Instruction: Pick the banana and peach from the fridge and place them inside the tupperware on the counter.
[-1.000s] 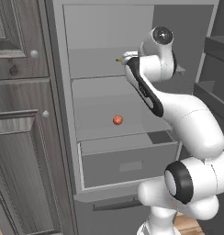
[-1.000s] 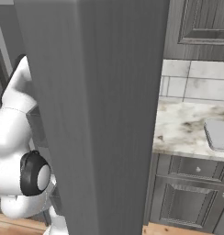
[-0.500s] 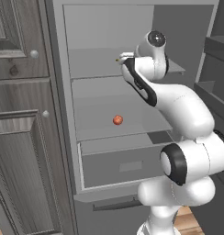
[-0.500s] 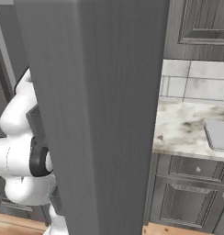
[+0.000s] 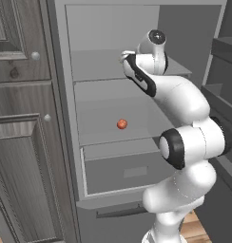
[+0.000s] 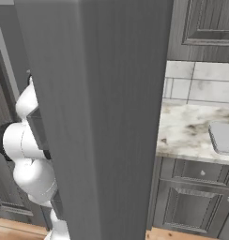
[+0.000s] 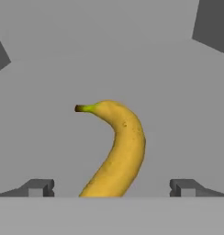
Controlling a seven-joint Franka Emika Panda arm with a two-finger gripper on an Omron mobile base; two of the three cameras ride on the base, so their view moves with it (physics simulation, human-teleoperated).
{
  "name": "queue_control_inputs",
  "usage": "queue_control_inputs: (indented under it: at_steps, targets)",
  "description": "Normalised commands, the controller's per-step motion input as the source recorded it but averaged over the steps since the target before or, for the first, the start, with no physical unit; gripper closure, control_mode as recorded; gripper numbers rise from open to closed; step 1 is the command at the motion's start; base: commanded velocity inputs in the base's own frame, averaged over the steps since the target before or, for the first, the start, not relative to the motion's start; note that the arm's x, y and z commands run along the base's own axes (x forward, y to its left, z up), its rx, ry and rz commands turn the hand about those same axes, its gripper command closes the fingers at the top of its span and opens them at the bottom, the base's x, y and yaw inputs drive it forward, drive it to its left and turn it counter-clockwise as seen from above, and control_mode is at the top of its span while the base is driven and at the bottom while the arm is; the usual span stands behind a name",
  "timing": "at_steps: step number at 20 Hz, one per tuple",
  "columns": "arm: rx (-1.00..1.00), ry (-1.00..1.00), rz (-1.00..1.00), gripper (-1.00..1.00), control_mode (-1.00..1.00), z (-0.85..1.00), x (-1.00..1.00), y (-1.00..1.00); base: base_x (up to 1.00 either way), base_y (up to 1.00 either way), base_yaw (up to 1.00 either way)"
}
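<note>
In the hand view a curved yellow banana (image 7: 119, 149) lies on a plain grey shelf of the fridge (image 5: 113, 102), its dark stem tip pointing left. My gripper (image 7: 111, 188) is open, one fingertip on each side of the banana's near end and both well apart from it. From the left base view, the gripper (image 5: 123, 57) reaches onto the upper shelf. The red-orange peach (image 5: 121, 124) sits on the shelf below. Off to the right, the light-grey tupperware (image 6: 224, 137) rests on the marbled counter (image 6: 187, 136).
A pulled-out drawer (image 5: 125, 171) juts out under the peach's shelf. Door racks (image 5: 225, 50) stand at the right. The open fridge door (image 6: 102, 117) blocks most of the right base view. Dark wood-grain cabinets (image 5: 18, 118) flank the fridge on the left.
The arm has stretched further into the fridge, carrying the hand leftward and deeper over the upper shelf. The jaws have stayed open. The peach has not moved.
</note>
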Motion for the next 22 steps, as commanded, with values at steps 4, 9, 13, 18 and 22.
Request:
queue_control_inputs:
  at_steps: [4, 9, 13, 18, 22]
  targets:
    - [0.0, 0.02, 0.0, -1.0, -1.0, -0.08, 0.41, 0.0, 0.0, 0.0, 0.0]
    - [0.0, 0.03, 0.0, -1.0, -1.0, -0.16, 0.3, 0.0, 0.0, 0.0, 0.0]
    - [0.0, 0.05, 0.0, -1.0, -1.0, -0.32, 0.19, 0.0, 0.0, 0.0, 0.0]
    - [0.0, 0.06, 0.0, -1.0, -1.0, -0.47, 0.1, 0.0, 0.0, 0.0, 0.0]
    - [0.0, 0.09, 0.0, 1.0, -1.0, -0.48, 0.19, 0.0, 0.0, 0.0, 0.0]
